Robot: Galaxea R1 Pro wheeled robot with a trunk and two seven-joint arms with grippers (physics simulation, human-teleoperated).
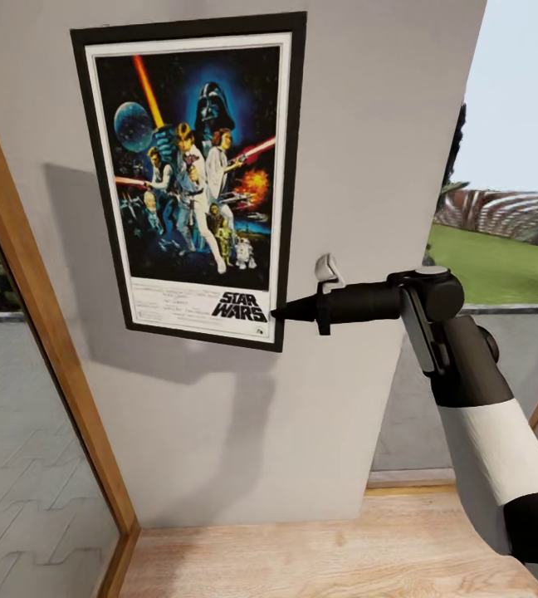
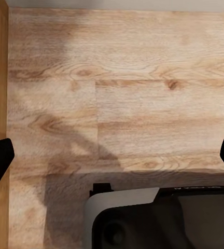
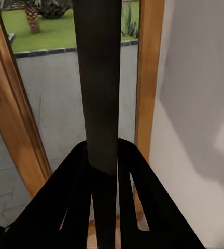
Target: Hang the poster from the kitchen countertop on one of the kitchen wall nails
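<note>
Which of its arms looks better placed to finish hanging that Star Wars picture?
Probably the right: its gripper is shut on the poster at the lower edge, in front of the wall. The left gripper hangs open over the wooden floor.

Poster [image 1: 193, 178] in front of pale grey wall [image 1: 369, 166]

Head cam faces wall [image 1: 369, 166] close up; left wrist looks down at floor [image 2: 122, 88]; right wrist sights along poster [image 3: 99, 78] edge.

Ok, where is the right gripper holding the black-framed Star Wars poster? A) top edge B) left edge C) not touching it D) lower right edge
D: in the head view the right gripper meets the black-framed Star Wars poster at its lower right edge, in front of the pale grey wall.
</note>
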